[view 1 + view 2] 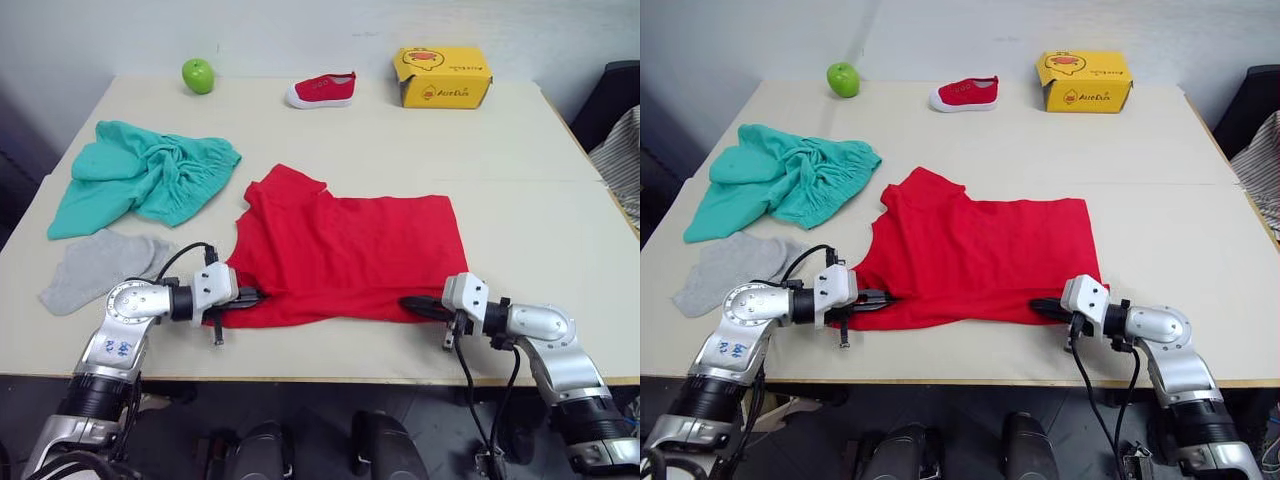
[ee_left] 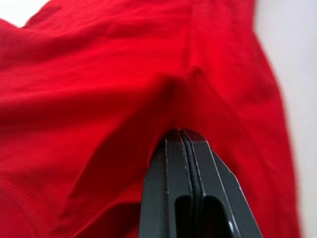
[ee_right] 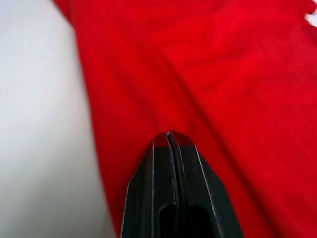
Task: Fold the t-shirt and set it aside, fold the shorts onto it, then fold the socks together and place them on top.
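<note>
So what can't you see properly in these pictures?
- Whether cloth sits between the fingers: both wrist views show each hand pressed shut against the t-shirt.
- Writing on the yellow box: too small.
- The striped cloth at the head views' right edge: cut off.

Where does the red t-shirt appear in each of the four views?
Left eye: t-shirt mid-table, near the front edge.
Right eye: same place.
Left wrist: red cloth around the shut left gripper.
Right wrist: red cloth around the shut right gripper.
Shared landmark: the pale table.
</note>
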Motion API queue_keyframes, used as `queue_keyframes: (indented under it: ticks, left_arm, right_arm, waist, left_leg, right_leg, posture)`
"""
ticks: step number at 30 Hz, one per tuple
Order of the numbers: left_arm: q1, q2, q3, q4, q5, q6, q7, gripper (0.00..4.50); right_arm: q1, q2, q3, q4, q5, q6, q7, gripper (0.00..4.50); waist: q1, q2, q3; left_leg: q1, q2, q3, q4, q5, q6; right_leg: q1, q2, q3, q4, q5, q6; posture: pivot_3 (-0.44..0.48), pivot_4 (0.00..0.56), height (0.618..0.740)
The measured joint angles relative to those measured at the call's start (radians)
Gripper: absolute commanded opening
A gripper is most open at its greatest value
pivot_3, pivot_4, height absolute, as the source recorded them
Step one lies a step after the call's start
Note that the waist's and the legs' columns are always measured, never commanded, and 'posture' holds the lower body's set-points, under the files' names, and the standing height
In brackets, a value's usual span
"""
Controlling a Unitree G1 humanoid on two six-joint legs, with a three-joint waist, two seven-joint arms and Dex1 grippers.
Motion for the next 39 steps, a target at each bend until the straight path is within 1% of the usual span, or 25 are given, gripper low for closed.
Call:
queue_keyframes:
  ticks: [3, 7, 10, 12, 14, 15, 17, 19, 20, 22, 23, 25, 28, 32, 36, 39]
  left_arm:
    - [-0.028, -0.009, 0.014, 0.051, 0.008, 0.004, 0.062, 0.02]
    - [-0.034, -0.042, 0.054, 0.103, 0.019, 0.026, 0.178, 0.02]
    - [-0.034, -0.062, 0.114, 0.106, 0.001, 0.065, 0.267, 0.02]
    - [-0.023, -0.057, 0.171, 0.076, -0.049, 0.091, 0.268, 0.02]
    - [0.015, -0.029, 0.219, 0.000, -0.115, 0.115, 0.234, 0.02]
    - [0.038, -0.014, 0.228, -0.047, -0.143, 0.128, 0.205, 0.02]
    - [0.113, 0.034, 0.229, -0.165, -0.181, 0.142, 0.131, 0.02]
    - [0.214, 0.093, 0.206, -0.283, -0.176, 0.135, 0.070, 0.02]
    - [0.250, 0.095, 0.193, -0.322, -0.169, 0.133, 0.061, 0.02]
    - [0.309, 0.058, 0.164, -0.382, -0.143, 0.136, 0.097, 0.02]
    - [0.327, 0.038, 0.147, -0.391, -0.129, 0.137, 0.118, 0.02]
    - [0.380, 0.005, 0.116, -0.399, -0.049, 0.130, 0.195, 0.02]
    - [0.418, -0.027, 0.102, -0.400, 0.023, 0.115, 0.287, 0.02]
    - [0.438, -0.027, 0.123, -0.398, 0.069, 0.129, 0.380, 0.02]
    - [0.456, -0.001, 0.166, -0.387, 0.069, 0.145, 0.400, 0.02]
    - [0.462, 0.023, 0.216, -0.352, 0.053, 0.149, 0.393, 0.02]
  right_arm:
    - [-0.024, -0.007, -0.038, 0.073, -0.014, -0.021, -0.064, 0.00]
    - [-0.040, -0.027, -0.102, 0.179, -0.026, -0.044, -0.153, 0.00]
    - [-0.042, -0.042, -0.150, 0.246, -0.024, -0.070, -0.209, 0.00]
    - [-0.039, -0.056, -0.189, 0.278, -0.013, -0.075, -0.225, 0.00]
    - [-0.028, -0.056, -0.230, 0.268, 0.032, -0.076, -0.214, 0.00]
    - [-0.008, -0.056, -0.244, 0.228, 0.064, -0.064, -0.196, 0.00]
    - [0.050, -0.056, -0.248, 0.090, 0.137, -0.028, -0.142, 0.00]
    - [0.135, -0.055, -0.209, -0.089, 0.171, -0.011, -0.095, 0.00]
    - [0.170, -0.044, -0.175, -0.158, 0.171, -0.009, -0.085, 0.00]
    - [0.232, 0.015, -0.092, -0.267, 0.139, -0.008, -0.101, 0.00]
    - [0.249, 0.039, -0.049, -0.289, 0.121, -0.008, -0.110, 0.00]
    - [0.272, 0.089, 0.021, -0.297, 0.036, -0.025, -0.163, 0.00]
    - [0.273, 0.112, 0.033, -0.247, -0.046, -0.070, -0.242, 0.00]
    - [0.247, 0.084, -0.018, -0.150, -0.077, -0.131, -0.305, 0.00]
    - [0.231, 0.036, -0.095, -0.049, -0.057, -0.151, -0.317, 0.00]
    - [0.218, -0.021, -0.176, 0.062, -0.007, -0.144, -0.302, 0.00]
  waist:
    - [-0.002, 0.000, 0.000]
    - [-0.007, 0.000, 0.000]
    - [-0.010, 0.000, 0.000]
    - [-0.014, 0.000, 0.000]
    - [-0.019, 0.000, 0.000]
    - [-0.021, 0.000, 0.000]
    - [-0.024, 0.000, 0.000]
    - [-0.024, 0.001, -0.001]
    - [-0.022, 0.001, -0.001]
    - [-0.017, 0.000, -0.001]
    - [-0.014, 0.000, -0.001]
    - [-0.012, 0.000, -0.001]
    - [-0.011, 0.000, -0.002]
    - [-0.014, -0.002, -0.011]
    - [-0.014, -0.002, -0.016]
    - [-0.014, 0.001, -0.018]
  left_leg:
    - [0.000, 0.000, 0.000, 0.000, 0.000, 0.000]
    - [0.001, 0.000, -0.001, 0.000, 0.001, 0.001]
    - [0.000, 0.000, -0.001, 0.000, 0.001, 0.002]
    - [0.000, 0.001, -0.001, 0.000, 0.001, 0.001]
    - [0.001, 0.001, 0.000, -0.001, 0.001, 0.001]
    - [0.001, 0.001, 0.000, -0.002, 0.001, 0.001]
    - [0.001, 0.002, 0.000, -0.003, 0.001, 0.000]
    - [0.002, 0.003, 0.000, -0.004, 0.000, -0.001]
    - [0.002, 0.002, 0.000, -0.004, 0.000, -0.001]
    - [0.002, 0.002, 0.000, -0.004, -0.001, 0.000]
    - [0.002, 0.001, -0.001, -0.003, -0.001, 0.000]
    - [0.002, 0.000, -0.001, -0.003, -0.001, 0.001]
    - [0.002, -0.001, -0.001, -0.003, -0.002, 0.001]
    - [0.004, 0.000, -0.001, -0.003, -0.002, 0.001]
    - [0.004, 0.001, -0.001, -0.003, -0.003, 0.002]
    - [0.004, 0.001, -0.001, -0.003, -0.003, 0.003]
  right_leg:
    - [0.001, 0.000, 0.000, 0.000, 0.000, 0.001]
    - [0.002, -0.001, 0.000, 0.000, 0.001, 0.001]
    - [0.002, -0.002, 0.000, -0.001, 0.001, 0.002]
    - [0.002, -0.002, 0.000, -0.001, 0.001, 0.002]
    - [0.001, -0.001, 0.001, 0.000, 0.001, 0.002]
    - [0.001, -0.001, 0.001, 0.000, 0.001, 0.002]
    - [0.001, 0.000, 0.001, 0.000, 0.001, 0.002]
    - [0.002, 0.001, 0.001, -0.001, 0.001, 0.002]
    - [0.002, 0.000, 0.001, -0.003, 0.001, 0.002]
    - [0.002, -0.001, 0.001, -0.003, 0.001, 0.002]
    - [0.002, -0.001, 0.001, -0.003, 0.001, 0.002]
    - [0.002, -0.003, 0.001, -0.003, 0.002, 0.002]
    - [0.002, -0.004, 0.001, -0.003, 0.002, 0.002]
    - [0.003, -0.004, 0.001, -0.003, 0.002, 0.001]
    - [0.003, -0.004, 0.001, -0.003, 0.002, 0.001]
    - [0.004, -0.004, 0.001, -0.004, 0.002, 0.001]
  posture:
    - [0.000, 0.150, 0.740]
    - [0.000, 0.150, 0.740]
    - [0.000, 0.150, 0.740]
    - [0.000, 0.150, 0.740]
    - [0.000, 0.150, 0.740]
    - [0.000, 0.150, 0.740]
    - [0.000, 0.150, 0.740]
    - [0.000, 0.150, 0.740]
    - [0.000, 0.150, 0.740]
    - [0.000, 0.150, 0.740]
    - [0.000, 0.150, 0.740]
    - [0.000, 0.150, 0.740]
    - [0.000, 0.150, 0.740]
    - [0.000, 0.150, 0.740]
    - [0.000, 0.150, 0.740]
    - [0.000, 0.150, 0.740]
